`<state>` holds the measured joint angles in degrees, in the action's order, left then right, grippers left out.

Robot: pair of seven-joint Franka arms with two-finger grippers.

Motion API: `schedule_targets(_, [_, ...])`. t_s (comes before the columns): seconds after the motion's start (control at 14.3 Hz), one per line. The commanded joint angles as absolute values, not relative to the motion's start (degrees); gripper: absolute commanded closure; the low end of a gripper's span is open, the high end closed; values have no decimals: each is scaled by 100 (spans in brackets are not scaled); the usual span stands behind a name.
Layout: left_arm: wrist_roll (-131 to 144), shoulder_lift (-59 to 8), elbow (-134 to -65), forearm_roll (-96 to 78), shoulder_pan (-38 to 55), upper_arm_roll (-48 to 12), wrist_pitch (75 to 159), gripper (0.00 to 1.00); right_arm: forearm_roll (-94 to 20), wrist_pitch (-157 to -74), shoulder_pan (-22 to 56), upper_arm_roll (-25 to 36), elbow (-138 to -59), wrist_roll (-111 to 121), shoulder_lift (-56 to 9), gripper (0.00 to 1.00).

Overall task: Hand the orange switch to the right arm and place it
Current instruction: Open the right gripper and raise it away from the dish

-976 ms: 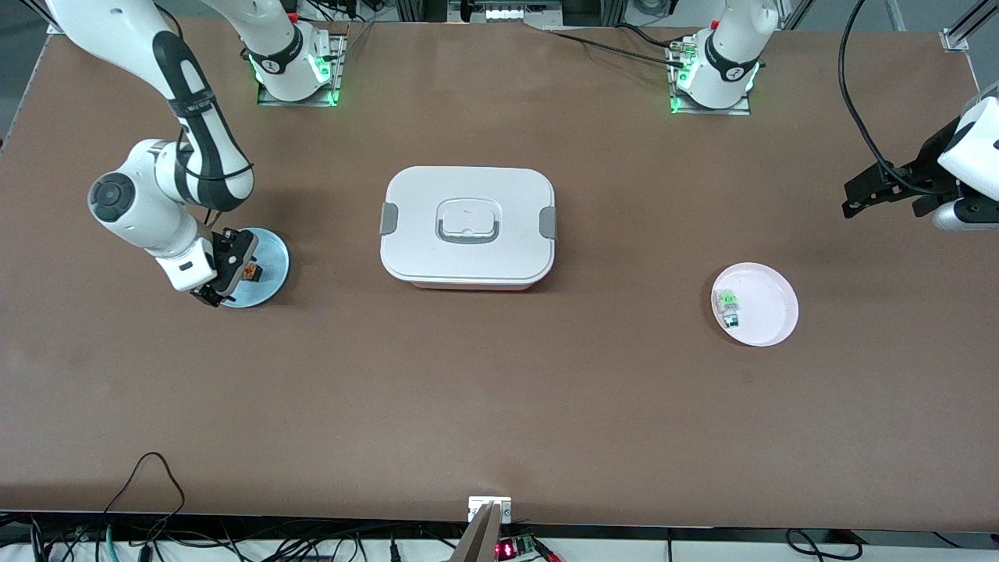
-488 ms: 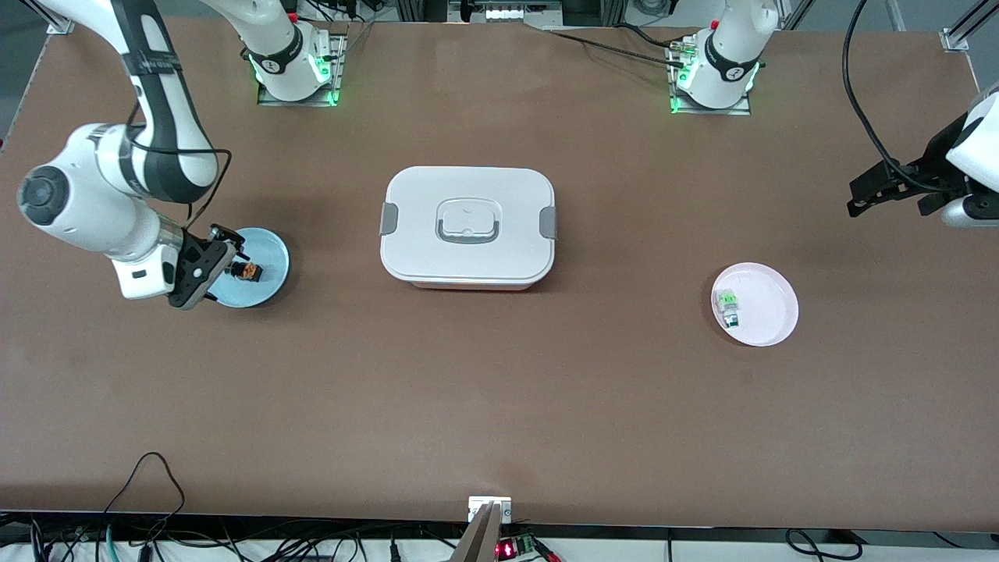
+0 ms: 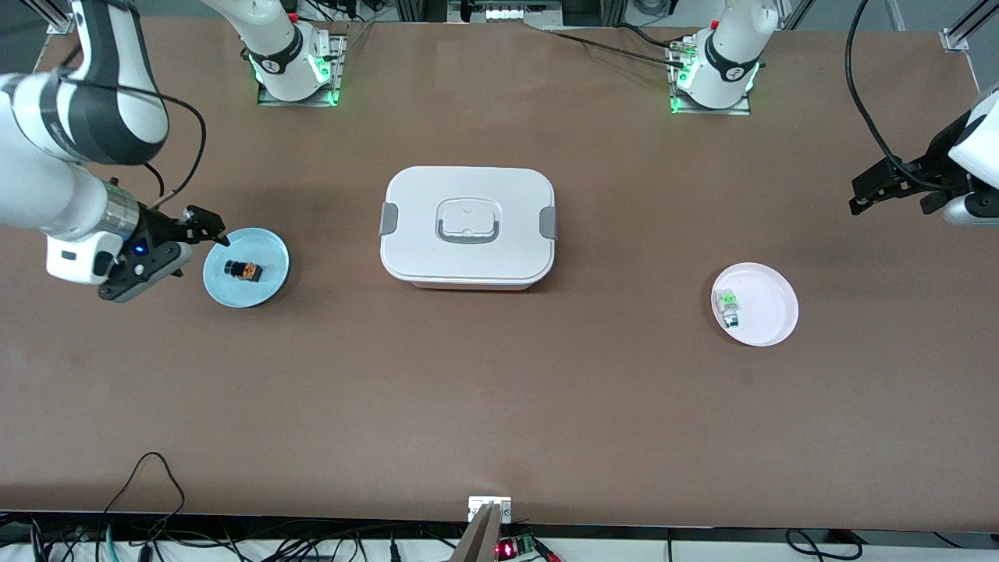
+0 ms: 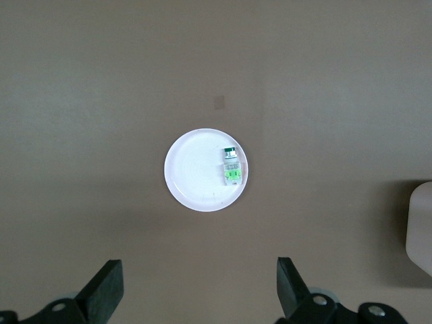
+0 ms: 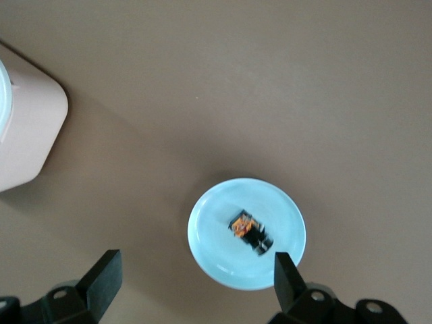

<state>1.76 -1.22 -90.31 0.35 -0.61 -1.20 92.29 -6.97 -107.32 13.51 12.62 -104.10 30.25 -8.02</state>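
The orange switch (image 3: 243, 270), black with an orange band, lies on its side on the light blue plate (image 3: 267, 251) toward the right arm's end of the table. My right gripper (image 3: 212, 227) is open and empty, up over the plate's edge, apart from the switch. In the right wrist view the switch (image 5: 250, 230) lies on the plate (image 5: 216, 251) past the gripper (image 5: 196, 278). My left gripper (image 3: 868, 195) is open and empty, waiting over the left arm's end of the table.
A closed white box with grey latches (image 3: 468, 226) stands mid-table; its corner shows in the right wrist view (image 5: 27, 135). A pale pink plate (image 3: 769, 308) holds a green-and-white switch (image 3: 728, 303); the left wrist view shows that plate (image 4: 192, 177) and switch (image 4: 231, 167).
My right gripper has risen and drawn back from the blue plate toward the table's end, leaving the orange switch lying on the plate. The left gripper has hardly moved.
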Motion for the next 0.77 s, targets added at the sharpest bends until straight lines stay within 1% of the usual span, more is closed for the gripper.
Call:
schedule_targets(0.0, [9,-149,-8860,176,-105,-62,9193,0,-483,-10144,1144,977,-10205,2033,-432,0])
schedule_targets(0.21, [35,-246,-8736,149,-123,-96,9193,0,-125,-9862,608,309,-10073,1469,-45,0])
schedule_targets(0.42, [35,-255,-8736,149,-123,-88,9167,0,9,-9686,256,-69,-10002,1003,272,0])
schedule_targets(0.56, [53,-281,-8745,167,-141,-70,9167,0,-26,-9642,158,-106,-9993,967,465,0])
schedule_targets(0.7, [53,-290,-8745,150,-149,-62,9158,0,-44,-9345,167,-79,-9757,958,466,0])
